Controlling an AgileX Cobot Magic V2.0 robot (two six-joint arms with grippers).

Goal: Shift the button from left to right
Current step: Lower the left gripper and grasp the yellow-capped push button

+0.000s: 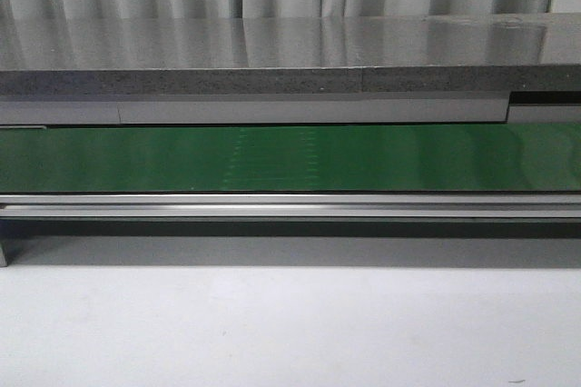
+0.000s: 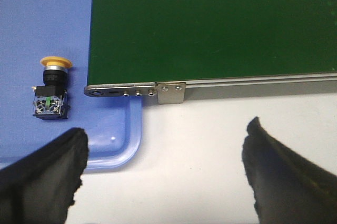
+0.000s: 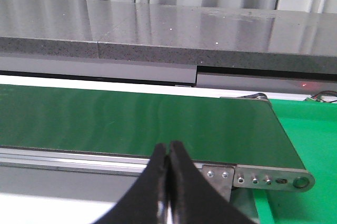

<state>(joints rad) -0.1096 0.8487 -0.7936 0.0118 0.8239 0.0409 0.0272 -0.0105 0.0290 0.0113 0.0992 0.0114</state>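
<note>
Green conveyor belt (image 1: 290, 158), blue tray (image 2: 31, 29) (green surface (image 3: 310, 129), perhaps tray).

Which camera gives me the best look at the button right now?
The left wrist view. The button lies on its side on the blue tray, unobstructed, beside the conveyor end. The front and right wrist views show only the conveyor, no button.

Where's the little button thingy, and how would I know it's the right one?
Find the long green conveyor belt; a blue tray sits at its end. The button lies on its side on that tray, alone. It has a round yellow cap on a black blocky body, with green and metal bits at the base.
</note>
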